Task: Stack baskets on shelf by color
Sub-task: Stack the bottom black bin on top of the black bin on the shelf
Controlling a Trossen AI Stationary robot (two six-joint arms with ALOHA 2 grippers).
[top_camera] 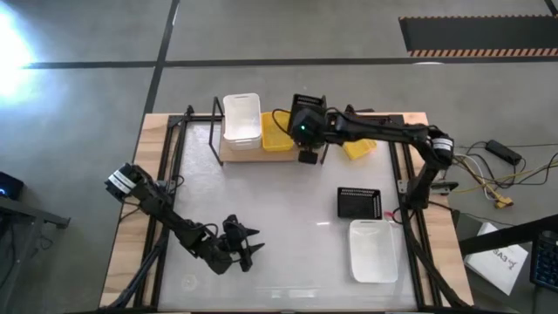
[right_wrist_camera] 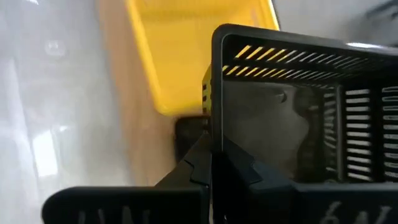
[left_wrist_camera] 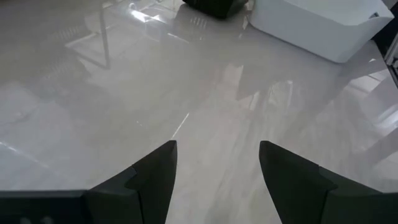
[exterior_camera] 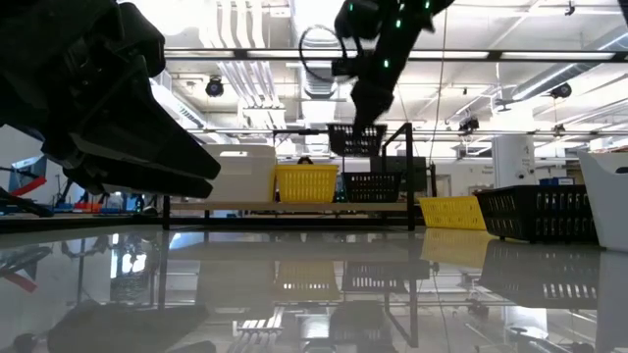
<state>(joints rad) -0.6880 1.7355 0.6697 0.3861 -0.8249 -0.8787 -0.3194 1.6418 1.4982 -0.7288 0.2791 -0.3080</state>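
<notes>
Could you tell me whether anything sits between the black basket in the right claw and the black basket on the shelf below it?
Nothing visible: the held black slotted plastic basket hangs in open air above the shelf's black basket.

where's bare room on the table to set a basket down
The widest free patch is mid-table, between the shelf, the black basket and the open left gripper. The strip left of the shelf is bare too. The shelf itself is crowded: white stack, yellow stack, and the right gripper holding a black basket above another.

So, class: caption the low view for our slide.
Right gripper holds a black basket above the shelf.
</notes>
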